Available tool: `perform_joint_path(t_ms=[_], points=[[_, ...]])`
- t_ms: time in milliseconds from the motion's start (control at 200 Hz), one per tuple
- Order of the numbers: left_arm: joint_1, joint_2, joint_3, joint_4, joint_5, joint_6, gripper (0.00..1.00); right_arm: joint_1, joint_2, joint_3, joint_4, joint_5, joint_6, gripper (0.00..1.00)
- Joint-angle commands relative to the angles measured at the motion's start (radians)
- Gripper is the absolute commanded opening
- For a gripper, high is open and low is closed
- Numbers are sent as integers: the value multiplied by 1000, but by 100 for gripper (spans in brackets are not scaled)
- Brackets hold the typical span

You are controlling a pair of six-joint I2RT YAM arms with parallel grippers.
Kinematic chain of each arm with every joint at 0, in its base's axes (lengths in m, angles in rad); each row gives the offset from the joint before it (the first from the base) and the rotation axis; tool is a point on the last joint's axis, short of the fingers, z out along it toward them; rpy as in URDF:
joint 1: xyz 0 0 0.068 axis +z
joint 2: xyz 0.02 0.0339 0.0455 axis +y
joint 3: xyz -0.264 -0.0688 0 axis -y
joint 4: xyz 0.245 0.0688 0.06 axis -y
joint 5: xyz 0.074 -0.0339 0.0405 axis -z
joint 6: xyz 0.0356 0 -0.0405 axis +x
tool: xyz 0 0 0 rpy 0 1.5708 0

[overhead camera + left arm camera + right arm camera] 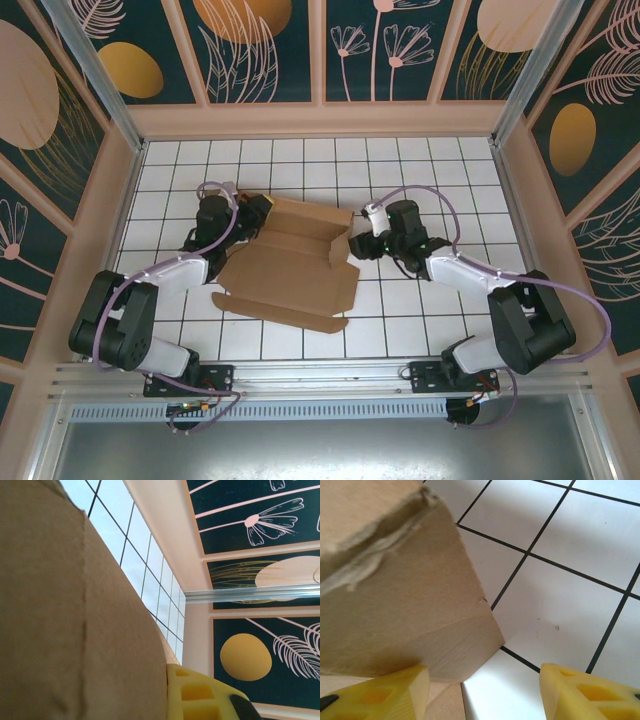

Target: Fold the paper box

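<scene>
Top external | 1 paper box | 1 table | right jaws apart

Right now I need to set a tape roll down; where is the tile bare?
Bare: the far rows of tile between the paper box and back wall, and the near row before the arm bases. Crowded: mid-table, left gripper and right gripper flanking the box.

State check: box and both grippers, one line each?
paper box: unfinished, an open sheet with the far flaps partly creased up.
left gripper: shut, at the box's far left edge; grip on the cardboard unclear.
right gripper: open, a box corner near its fingers, not clamped.
</scene>
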Motion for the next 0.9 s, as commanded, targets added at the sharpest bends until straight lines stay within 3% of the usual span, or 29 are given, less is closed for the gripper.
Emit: perform_joint_path(t_ms=[0,435,681,891], points=[[-1,-33,-49,56,52,68,0,27,-29,-45,109,69,-9,60],[-1,-78,-124,20,40,136,0,63,-172,-232,321,137,-74,59],[-1,-84,-110,1,40,143,0,73,-185,-213,234,81,-72,58],[-1,-80,-98,-15,45,143,0,150,-157,-195,212,88,-105,65]])
